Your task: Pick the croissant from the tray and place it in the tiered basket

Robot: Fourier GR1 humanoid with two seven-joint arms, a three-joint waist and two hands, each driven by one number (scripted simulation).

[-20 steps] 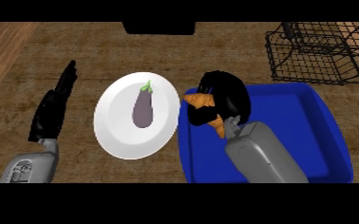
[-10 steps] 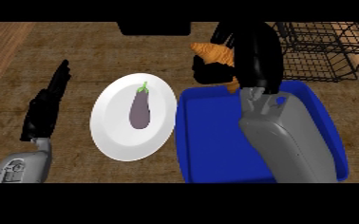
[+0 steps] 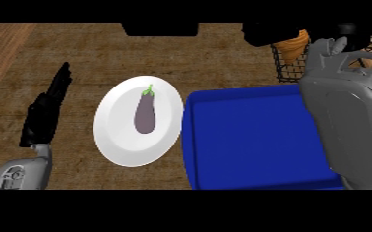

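The right hand [image 3: 270,33] is curled round the croissant [image 3: 292,48] and holds it up at the top of the view, over the wire basket [image 3: 289,68]. The big grey arm hides most of the basket and part of the blue tray [image 3: 247,142]. Half a second ago the croissant was just above the tray; now it has moved farther right. The left hand [image 3: 45,110] rests open beside the plate [image 3: 138,120] with the eggplant [image 3: 145,114].

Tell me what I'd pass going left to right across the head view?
Left hand → white plate with an eggplant → blue tray → croissant at the wire basket.
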